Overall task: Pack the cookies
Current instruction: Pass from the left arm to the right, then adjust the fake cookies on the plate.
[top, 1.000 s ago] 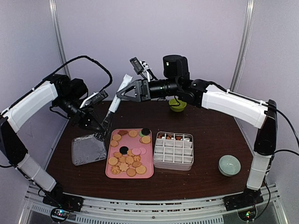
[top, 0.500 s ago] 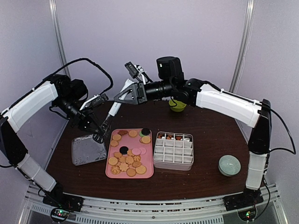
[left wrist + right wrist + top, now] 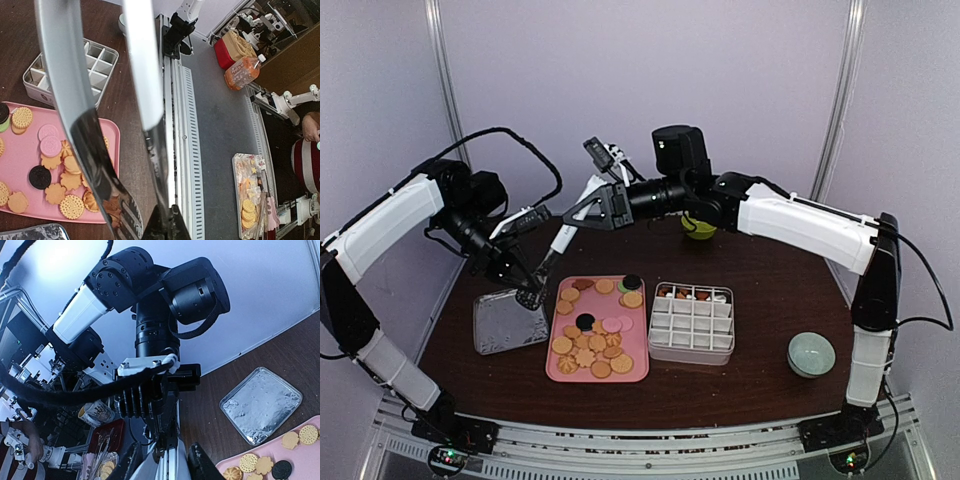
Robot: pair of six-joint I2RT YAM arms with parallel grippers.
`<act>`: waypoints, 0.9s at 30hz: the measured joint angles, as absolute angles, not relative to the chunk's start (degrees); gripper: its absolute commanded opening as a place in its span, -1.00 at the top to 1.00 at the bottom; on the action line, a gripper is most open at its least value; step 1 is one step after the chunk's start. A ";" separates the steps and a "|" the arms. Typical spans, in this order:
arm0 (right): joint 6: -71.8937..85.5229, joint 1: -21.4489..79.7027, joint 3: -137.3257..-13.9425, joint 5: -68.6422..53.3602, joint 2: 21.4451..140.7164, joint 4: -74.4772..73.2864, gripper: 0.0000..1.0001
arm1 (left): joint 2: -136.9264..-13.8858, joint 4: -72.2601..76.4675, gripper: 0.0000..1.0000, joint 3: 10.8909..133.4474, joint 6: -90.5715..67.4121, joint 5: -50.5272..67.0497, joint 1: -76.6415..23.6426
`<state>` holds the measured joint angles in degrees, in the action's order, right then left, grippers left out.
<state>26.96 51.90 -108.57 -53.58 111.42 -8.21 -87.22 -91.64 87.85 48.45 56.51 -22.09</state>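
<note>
You are barely started: nearly all the cookies lie on the pink tray, and only a few sit in the back row of the divided box just right of that tray. The box's other cells look bare. No cookie is held. Your left claw, just off the tray's far left corner, is clamped on the scoop end of the tongs. Your right claw, high behind the tray, straddles the tongs' white handle; I cannot tell whether it grips. By my reading you need the tongs settled in one claw, then nearly every cookie ferried across
</note>
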 measured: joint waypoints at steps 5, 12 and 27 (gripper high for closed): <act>25.65 52.01 -107.94 -52.97 110.98 -9.02 0.41 | -87.22 -91.42 0.49 87.85 48.16 55.35 -22.09; 22.31 52.82 -104.36 -45.10 108.16 -13.61 0.41 | -86.50 -86.83 -0.25 87.88 42.48 49.71 -22.22; 14.46 60.01 -99.74 -10.11 104.18 -17.85 0.42 | -79.61 -71.81 -0.96 82.59 30.59 32.71 -5.28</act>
<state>14.46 60.01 -99.74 -10.11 104.18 -17.85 -79.61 -71.81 82.59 30.59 32.71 -5.28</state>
